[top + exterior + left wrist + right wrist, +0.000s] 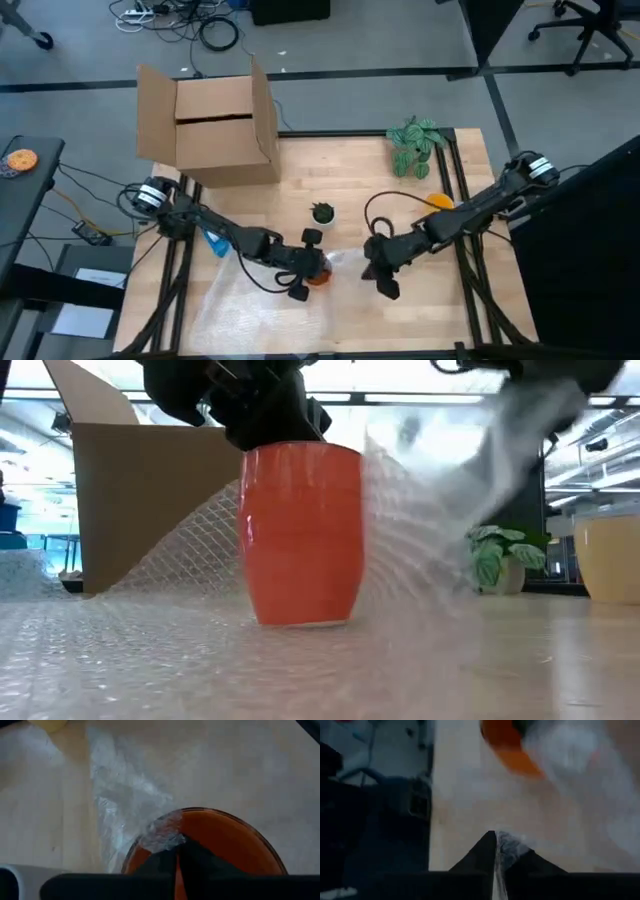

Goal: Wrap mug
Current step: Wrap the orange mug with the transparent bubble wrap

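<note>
orange mug [300, 535] upright on the bubble wrap [150, 650] spread over the bench [350, 160], near its front middle. left end effector [176, 851] directly above the mug, fingers pressed together over the rim, pinching a scrap of wrap against it. right end effector [495, 851] just beside the mug on its right, clamped tight on an edge of the sheet, lifted clear of the bench.

probably glazed ceramic: rigid, fairly heavy, slick, chippable at the lip; best held by the rim or steadied from above, as now. wrap by contrast light, limp, springy, prone to slipping out; best taken at an edge or corner and kept taut while drawn round the mug's wall.
</note>
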{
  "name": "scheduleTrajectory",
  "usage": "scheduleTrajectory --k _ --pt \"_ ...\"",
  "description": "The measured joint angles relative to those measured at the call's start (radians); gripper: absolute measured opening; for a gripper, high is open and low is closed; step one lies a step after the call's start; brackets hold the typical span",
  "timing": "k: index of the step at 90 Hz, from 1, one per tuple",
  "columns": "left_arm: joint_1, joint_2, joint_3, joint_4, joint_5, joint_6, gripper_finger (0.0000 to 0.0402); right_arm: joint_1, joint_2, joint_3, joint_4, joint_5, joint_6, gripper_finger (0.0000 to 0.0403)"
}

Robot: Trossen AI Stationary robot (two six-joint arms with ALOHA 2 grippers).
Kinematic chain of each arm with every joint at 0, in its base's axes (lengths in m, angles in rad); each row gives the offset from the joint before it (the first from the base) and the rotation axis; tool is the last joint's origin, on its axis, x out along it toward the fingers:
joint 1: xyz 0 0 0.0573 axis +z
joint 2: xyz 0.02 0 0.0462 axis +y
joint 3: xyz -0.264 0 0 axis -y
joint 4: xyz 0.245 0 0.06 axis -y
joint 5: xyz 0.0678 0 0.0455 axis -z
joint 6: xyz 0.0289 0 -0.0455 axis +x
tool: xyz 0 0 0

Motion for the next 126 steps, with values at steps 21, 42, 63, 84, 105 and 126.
scheduleTrajectory --k 21,42,63,84,105,126 --pt "0.0 -0.003 0.001 -0.059 0.0 0.029 0.0 -0.045 0.045 0.0 0.14 0.049 -0.072 0.0" --pt "0.0 -0.004 0.002 -0.096 0.023 0.067 0.0 -0.106 0.145 0.0 0.4 0.045 -0.185 0.0" --pt "-0.001 -0.004 0.002 -0.096 -0.037 0.09 0.0 -0.16 0.239 0.001 0.537 0.038 -0.216 0.0" --pt "0.0 -0.004 0.012 -0.114 -0.061 0.102 0.0009 -0.185 0.306 0.029 0.594 -0.004 -0.245 0.0" --pt "-0.003 -0.004 0.124 -0.295 -0.069 0.082 0.006 -0.185 0.32 0.071 0.566 -0.039 -0.275 0.0" --pt "-0.02 -0.004 0.221 -0.448 -0.072 0.073 0.0095 -0.192 0.319 0.071 0.554 -0.041 -0.275 0.0"
